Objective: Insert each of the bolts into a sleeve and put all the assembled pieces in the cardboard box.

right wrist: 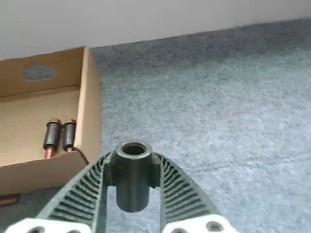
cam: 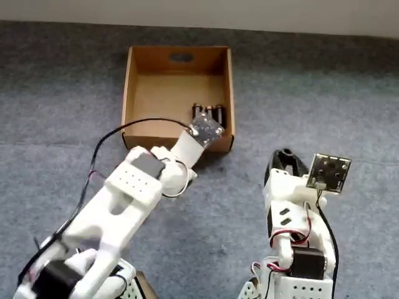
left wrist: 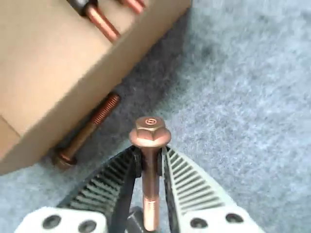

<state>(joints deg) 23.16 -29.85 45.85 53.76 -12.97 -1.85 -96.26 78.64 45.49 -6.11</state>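
Pinching a bolt (left wrist: pixel 149 133) (head outward), left claw (left wrist: pixel 150 151), right claw (right wrist: pixel 132 161) clamping a sleeve (right wrist: pixel 132 189)

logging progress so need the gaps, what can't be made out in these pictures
High view: loose bolt by the cardboard box, hidden under the left arm.
Left wrist view: assembled pieces, cut off by the edge.
Right wrist view: sleeve bore in the right hand, too dark.

White left arm (cam: pixel 124 199) stretches forward, left gripper (left wrist: pixel 150 151) jaws clamped on a copper hex-head bolt (left wrist: pixel 150 133). White right arm (cam: pixel 293 205) stands folded upright, right gripper (right wrist: pixel 132 160) pinching a dark cylindrical sleeve (right wrist: pixel 132 187).
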